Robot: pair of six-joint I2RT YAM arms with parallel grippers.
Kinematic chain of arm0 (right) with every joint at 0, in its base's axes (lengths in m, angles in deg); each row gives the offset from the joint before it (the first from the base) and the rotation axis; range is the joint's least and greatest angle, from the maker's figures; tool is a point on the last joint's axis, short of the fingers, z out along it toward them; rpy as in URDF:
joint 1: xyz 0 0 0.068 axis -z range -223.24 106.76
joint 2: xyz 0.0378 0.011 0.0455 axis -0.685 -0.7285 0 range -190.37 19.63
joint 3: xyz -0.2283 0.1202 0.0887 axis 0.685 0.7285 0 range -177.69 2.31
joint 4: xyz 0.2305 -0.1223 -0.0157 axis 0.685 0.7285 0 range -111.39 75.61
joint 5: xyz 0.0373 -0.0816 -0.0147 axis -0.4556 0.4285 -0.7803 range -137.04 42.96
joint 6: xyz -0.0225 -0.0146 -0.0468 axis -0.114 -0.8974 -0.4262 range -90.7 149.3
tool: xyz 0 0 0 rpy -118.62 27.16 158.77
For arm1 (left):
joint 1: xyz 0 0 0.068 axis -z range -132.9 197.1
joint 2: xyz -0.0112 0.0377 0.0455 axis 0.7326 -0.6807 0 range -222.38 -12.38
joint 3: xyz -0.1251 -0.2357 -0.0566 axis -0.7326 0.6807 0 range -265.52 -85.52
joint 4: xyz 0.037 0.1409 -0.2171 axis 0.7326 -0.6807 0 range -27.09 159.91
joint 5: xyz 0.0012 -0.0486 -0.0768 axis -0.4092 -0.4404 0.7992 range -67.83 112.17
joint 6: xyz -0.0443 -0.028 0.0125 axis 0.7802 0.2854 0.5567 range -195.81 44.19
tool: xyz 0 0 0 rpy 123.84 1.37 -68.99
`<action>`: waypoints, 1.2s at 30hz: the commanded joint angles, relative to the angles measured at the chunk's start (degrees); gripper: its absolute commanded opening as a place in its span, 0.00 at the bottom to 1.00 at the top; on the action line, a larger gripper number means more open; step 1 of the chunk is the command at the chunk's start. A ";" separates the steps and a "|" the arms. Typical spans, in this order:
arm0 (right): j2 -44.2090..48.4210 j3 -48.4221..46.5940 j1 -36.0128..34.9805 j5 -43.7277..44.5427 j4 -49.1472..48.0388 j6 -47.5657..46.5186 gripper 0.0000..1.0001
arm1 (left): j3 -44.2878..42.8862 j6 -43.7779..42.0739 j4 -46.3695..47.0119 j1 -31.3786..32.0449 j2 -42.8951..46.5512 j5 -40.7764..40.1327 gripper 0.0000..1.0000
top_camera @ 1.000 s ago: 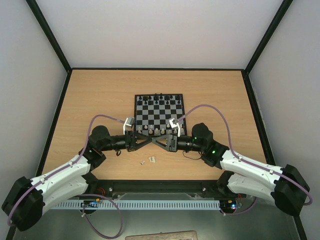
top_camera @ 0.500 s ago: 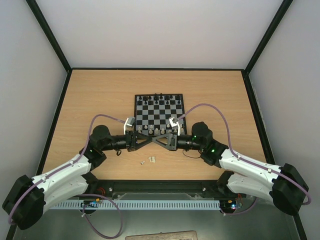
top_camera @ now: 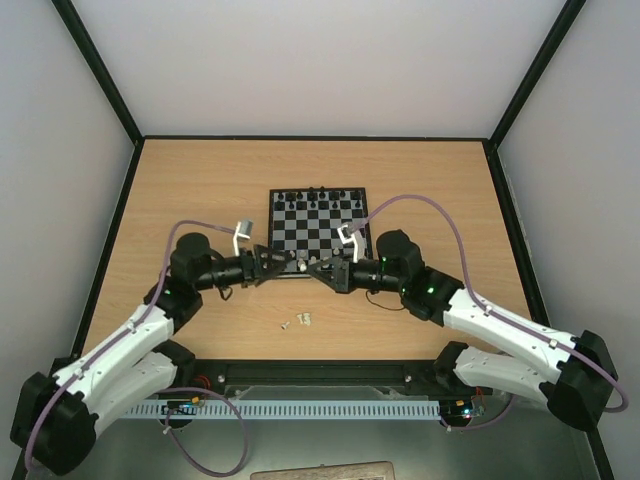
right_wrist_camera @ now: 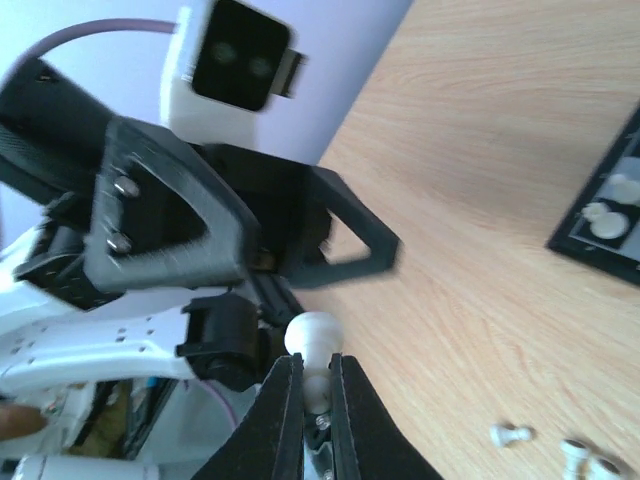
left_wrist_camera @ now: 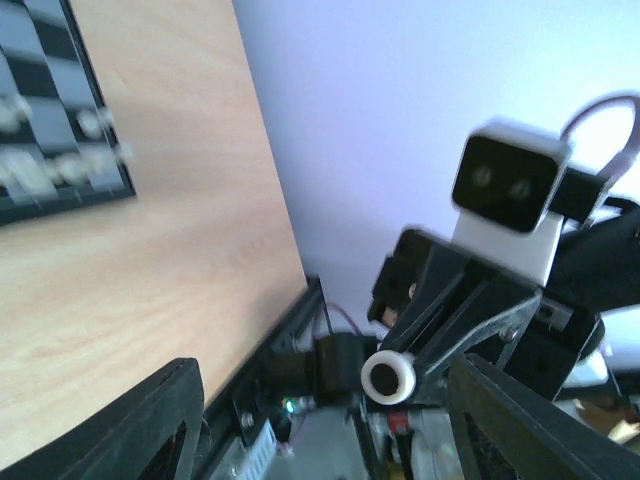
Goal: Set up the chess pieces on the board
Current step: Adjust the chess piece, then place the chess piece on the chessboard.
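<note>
Drawing back left, the left gripper (top_camera: 280,263) had opened, while the right gripper (right_wrist_camera: 316,372) clamped 1 white piece (right_wrist_camera: 311,340) at its fingertips, a shallow hold that might slip before reaching the board (top_camera: 272,222).

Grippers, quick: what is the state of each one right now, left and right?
Left gripper: open, holding nothing.
Right gripper: closed on a white pawn.

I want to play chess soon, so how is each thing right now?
Left claw: open, empty.
Right claw: shut on a white chess piece.
Board: flat on the table, black pieces lined up along its far side.
Loose white pieces: lying on the table, off the board.
</note>
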 commanded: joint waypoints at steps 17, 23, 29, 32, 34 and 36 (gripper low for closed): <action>-32.59 -34.89 0.12 31.96 45.94 -19.89 0.02 | -5.50 -21.60 -28.33 -11.88 2.83 -5.53 0.75; -44.35 -44.67 0.08 34.34 51.19 -21.78 0.02 | -4.40 -23.35 -29.21 -13.15 3.02 -4.91 0.76; -53.67 -53.40 0.08 37.56 56.93 -22.47 0.03 | -3.38 -24.89 -29.36 -15.32 3.10 -1.95 0.76; -56.69 -56.66 0.11 38.60 59.15 -22.72 0.03 | -3.31 -25.62 -29.77 -16.36 3.14 -0.84 0.76; -58.06 -57.67 0.12 38.52 59.89 -22.96 0.03 | -3.20 -26.01 -29.91 -16.93 3.18 -0.17 0.76; -59.00 -58.23 0.15 38.36 60.42 -23.17 0.03 | -2.94 -26.47 -29.99 -17.46 3.18 0.36 0.76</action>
